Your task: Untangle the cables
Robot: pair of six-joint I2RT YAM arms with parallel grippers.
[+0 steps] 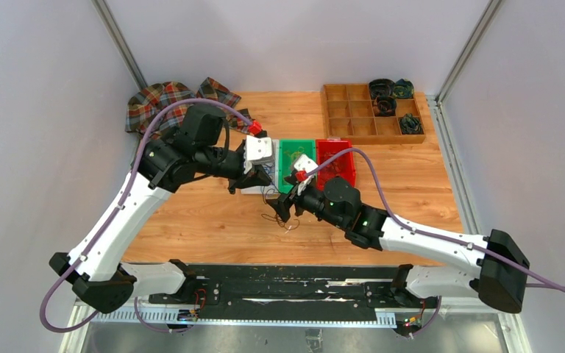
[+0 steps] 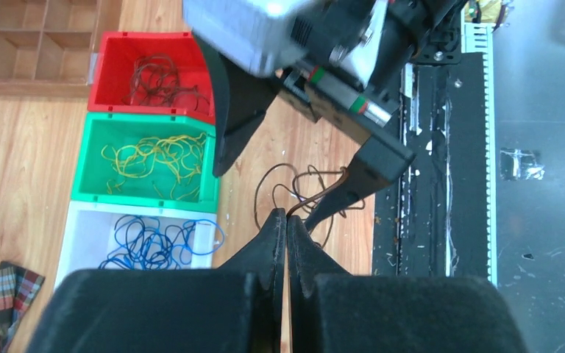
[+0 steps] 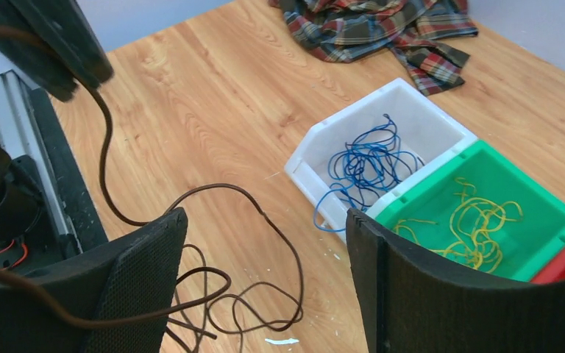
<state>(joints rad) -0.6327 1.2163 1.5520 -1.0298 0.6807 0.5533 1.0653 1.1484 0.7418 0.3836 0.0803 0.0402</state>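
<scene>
A dark brown cable lies in loose loops on the wooden table in front of the bins; it also shows in the top view. My left gripper is shut on one strand of it and holds that strand up off the table. My right gripper is open, its fingers straddling the cable's loops well above the table. Blue cables lie in a white bin, yellow cables in a green bin, dark cables in a red bin.
The white bin, green bin and red bin stand side by side at mid-table. A wooden compartment tray with dark coils is at the back right. A plaid cloth lies at the back left.
</scene>
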